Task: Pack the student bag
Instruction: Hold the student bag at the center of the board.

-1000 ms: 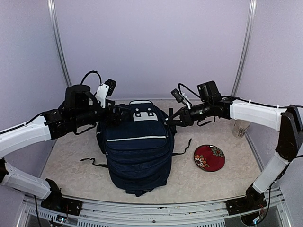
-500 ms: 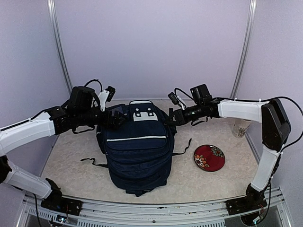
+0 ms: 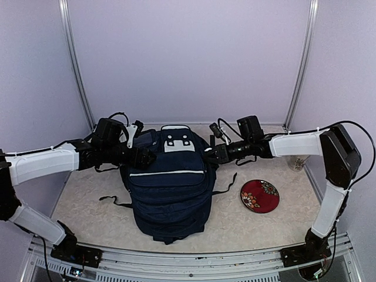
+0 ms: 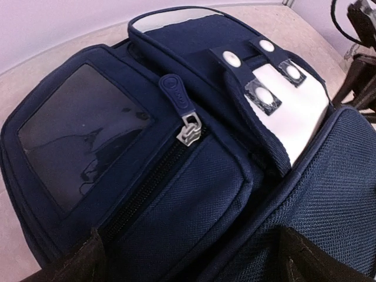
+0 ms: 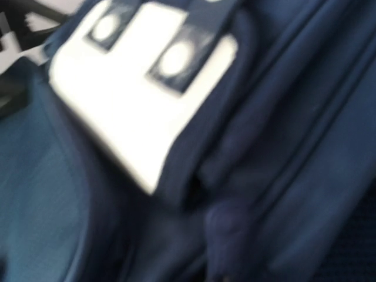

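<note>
Student bag (image 3: 170, 188), a large dark navy fabric backpack with white trim, lies front-up mid-bench (image 3: 88, 205). The left end effector (image 3: 145, 157) hovers spread wide at its upper-left pocket, probably lining up on the metal zipper pull (image 4: 187, 132). The right end effector (image 3: 210, 154) sits at the opposite shoulder; spread or pinching, I cannot tell.

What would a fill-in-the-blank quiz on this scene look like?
1. The plate beside the student bag is ____ with a flower pattern.
2. By the robot's own sides, the plate lies to the bag's ____.
3. The left gripper has its jaws ____.
4. The stripe across the bag's front is ____.
Missing words: red; right; open; white.
</note>
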You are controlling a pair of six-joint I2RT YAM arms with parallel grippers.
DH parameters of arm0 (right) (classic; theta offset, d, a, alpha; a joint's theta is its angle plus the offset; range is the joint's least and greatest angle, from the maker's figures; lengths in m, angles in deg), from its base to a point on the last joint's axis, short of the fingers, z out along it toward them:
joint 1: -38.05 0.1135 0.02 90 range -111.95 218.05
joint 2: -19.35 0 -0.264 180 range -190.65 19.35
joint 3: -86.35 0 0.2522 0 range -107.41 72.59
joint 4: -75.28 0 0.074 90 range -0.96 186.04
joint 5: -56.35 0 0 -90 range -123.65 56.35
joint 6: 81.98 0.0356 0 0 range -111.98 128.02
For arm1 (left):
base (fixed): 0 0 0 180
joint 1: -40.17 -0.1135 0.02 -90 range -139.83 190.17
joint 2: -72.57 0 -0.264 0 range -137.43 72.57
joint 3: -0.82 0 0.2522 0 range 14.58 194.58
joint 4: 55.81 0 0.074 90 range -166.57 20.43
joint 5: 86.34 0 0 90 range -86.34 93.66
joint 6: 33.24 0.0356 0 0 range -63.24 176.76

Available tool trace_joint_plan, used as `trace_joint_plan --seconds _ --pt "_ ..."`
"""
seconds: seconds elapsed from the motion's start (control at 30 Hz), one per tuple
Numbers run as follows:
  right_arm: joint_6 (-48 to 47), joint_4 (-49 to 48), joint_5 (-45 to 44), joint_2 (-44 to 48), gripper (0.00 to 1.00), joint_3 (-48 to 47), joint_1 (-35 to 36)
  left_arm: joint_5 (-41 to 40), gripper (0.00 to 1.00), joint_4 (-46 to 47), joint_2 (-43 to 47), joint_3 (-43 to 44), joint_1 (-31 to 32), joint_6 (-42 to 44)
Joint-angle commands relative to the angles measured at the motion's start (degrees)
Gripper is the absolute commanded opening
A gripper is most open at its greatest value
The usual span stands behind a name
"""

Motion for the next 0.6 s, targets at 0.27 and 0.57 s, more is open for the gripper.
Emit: trace_joint_plan --seconds 0.27,0.57 --pt "-6.04 6.35 4.82 10.74 0.25 6.41 7.47 -4.1 0.99 1.83 1.62 -8.91 -4.66 -0.68" --pt "-29.07 15.66 7.8 13.33 0.47 1.61 6.66 -4.32 0.99 2.0 1.57 -8.52 -4.69 0.78"
